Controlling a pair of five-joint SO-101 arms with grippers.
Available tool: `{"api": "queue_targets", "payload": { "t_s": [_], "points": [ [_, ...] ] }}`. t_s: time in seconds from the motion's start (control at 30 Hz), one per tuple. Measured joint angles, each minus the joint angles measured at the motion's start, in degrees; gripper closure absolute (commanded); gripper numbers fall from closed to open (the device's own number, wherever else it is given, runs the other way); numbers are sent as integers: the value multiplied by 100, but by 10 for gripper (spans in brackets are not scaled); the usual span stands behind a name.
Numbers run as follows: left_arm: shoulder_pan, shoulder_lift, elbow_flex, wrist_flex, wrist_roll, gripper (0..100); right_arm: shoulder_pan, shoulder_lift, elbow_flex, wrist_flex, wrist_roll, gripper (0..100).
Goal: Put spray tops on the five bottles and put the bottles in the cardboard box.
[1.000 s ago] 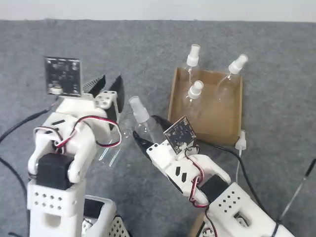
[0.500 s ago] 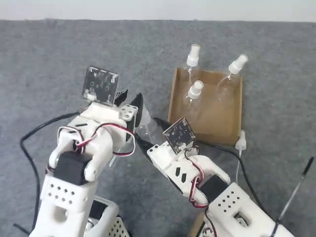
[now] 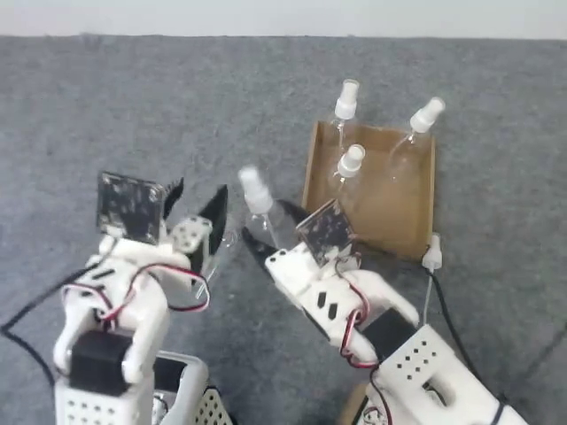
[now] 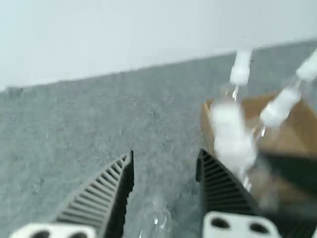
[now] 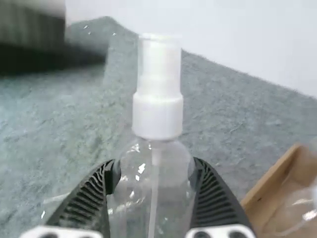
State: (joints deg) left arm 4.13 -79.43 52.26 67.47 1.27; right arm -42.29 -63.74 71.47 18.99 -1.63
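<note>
My right gripper (image 3: 268, 232) is shut on a clear bottle (image 3: 257, 197) that carries a white spray top and stands upright just left of the cardboard box (image 3: 312, 177). In the right wrist view the bottle (image 5: 157, 163) sits between the ribbed fingers (image 5: 94, 198). My left gripper (image 3: 197, 193) stands open a short way left of that bottle, touching nothing. In the left wrist view its fingers (image 4: 111, 193) frame the grey mat and a clear uncapped bottle (image 4: 156, 220) lying below. Three capped bottles (image 3: 351, 161) stand in the box.
A loose spray top (image 3: 431, 257) with its thin tube lies on the mat at the box's near right corner. The uncapped bottle (image 3: 221, 243) lies between the two arms. A cable runs along the mat at the left.
The left gripper, which was at the bottle's spray top half a second ago, has pulled back to the left, open. The right gripper has kept the held bottle almost where it was.
</note>
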Motion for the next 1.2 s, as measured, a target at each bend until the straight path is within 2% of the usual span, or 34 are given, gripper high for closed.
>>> {"api": "queue_targets", "payload": {
  "t_s": [0.27, 0.47, 0.6, 0.87, 1.2],
  "points": [
    [35, -1574, 1301, 0, -369, 796, 466, 1108, -1864, 642, 0, 993],
    [888, -1899, 1758, 0, -791, 713, 457, 2629, -3218, 1064, 0, 993],
    [1116, -1820, 1916, -105, -844, 716, 440, 3262, -3938, 1618, 0, 993],
    [1187, -1240, 2198, -721, -826, 717, -53, 3165, -4448, 3095, 0, 993],
    [1187, -1116, 2207, -756, -862, 717, -70, 2716, -4448, 3578, 0, 993]
  ]
}}
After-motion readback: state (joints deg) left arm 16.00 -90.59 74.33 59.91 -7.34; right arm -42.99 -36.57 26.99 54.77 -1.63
